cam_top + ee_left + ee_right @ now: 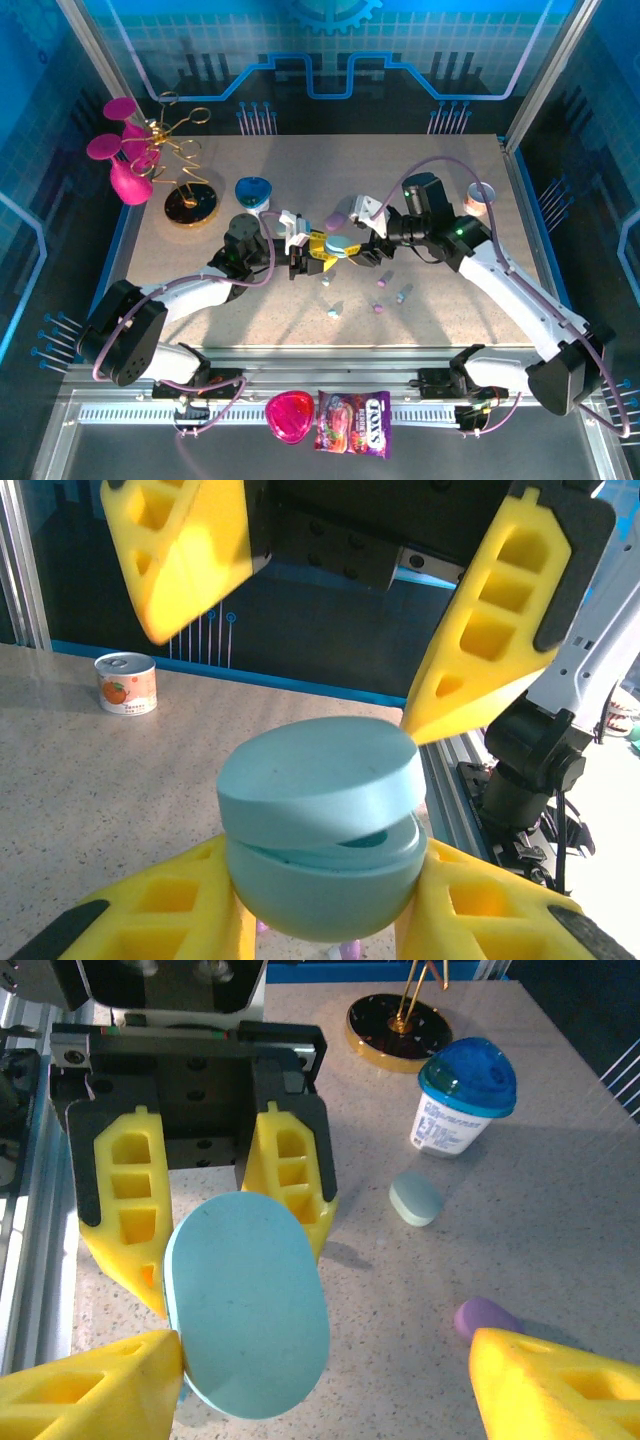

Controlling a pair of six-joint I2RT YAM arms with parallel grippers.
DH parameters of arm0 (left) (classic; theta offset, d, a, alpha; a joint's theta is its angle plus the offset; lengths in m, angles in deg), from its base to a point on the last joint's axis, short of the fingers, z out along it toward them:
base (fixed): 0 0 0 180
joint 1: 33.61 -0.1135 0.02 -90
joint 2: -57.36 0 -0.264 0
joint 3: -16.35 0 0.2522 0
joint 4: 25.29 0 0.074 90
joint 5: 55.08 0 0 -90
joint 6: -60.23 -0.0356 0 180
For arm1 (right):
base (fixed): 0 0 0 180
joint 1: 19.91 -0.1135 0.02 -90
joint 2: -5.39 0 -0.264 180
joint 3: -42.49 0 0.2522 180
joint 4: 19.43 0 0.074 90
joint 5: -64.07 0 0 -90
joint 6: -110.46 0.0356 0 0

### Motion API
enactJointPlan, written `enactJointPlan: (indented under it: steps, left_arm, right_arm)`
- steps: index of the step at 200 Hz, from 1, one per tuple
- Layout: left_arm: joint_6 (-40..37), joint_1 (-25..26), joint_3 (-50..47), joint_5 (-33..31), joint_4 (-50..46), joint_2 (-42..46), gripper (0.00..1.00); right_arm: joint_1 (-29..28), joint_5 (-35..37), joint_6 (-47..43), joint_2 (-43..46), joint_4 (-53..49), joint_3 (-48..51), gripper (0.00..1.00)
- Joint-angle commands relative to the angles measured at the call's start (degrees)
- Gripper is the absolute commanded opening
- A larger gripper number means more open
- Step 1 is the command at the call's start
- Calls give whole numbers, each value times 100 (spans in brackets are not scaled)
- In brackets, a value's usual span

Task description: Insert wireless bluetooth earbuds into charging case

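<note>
Case (320, 830) before anything else: the pale blue charging case is clamped in my left jaws, two yellow fingers (170, 910) pressing on either flank of its lower half. Its lid (245, 1300) is cracked a sliver at the seam, not swung up.

My right jaws face it from the other side and stand wide, holding nothing. Seen from my right wrist, the oval lid runs its long axis away from me toward the left jaws, and my spread goes across its short axis. The case does not lie centred in that spread. One finger (110, 1390) sits at the lid's rim, touching it as far as I can tell. The other stands well apart, out by a lilac case (485, 1315) lying on the surface (440, 330).

The earbuds (335, 312) lie loose on the surface, scattered between my two arms, nearer my bases than the held case is, and within neither jaws.

I judge that the lid must be lifted before any bud can go in. That push falls to the right jaws, since the left are taken. The finger already at the rim is the one placed for it. After that the right arm, being free, seems the one to reach down for a bud.
</note>
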Motion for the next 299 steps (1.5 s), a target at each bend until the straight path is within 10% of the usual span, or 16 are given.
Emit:
enactJointPlan:
  steps: [1,78,144,299]
  left_arm:
    - [-12,31,-45,350,222,117,29]
    - [50,34,-68,342,385,64,29]
    - [198,30,-84,354,528,90,29]
    - [427,28,-121,553,774,227,29]
  right_arm:
    - [111,303,177,98,423,89,75]
    - [230,543,635,349,874,220,77]
    - [488,-1038,902,933,1333,821,84]
    - [358,-1687,635,132,1048,353,20]
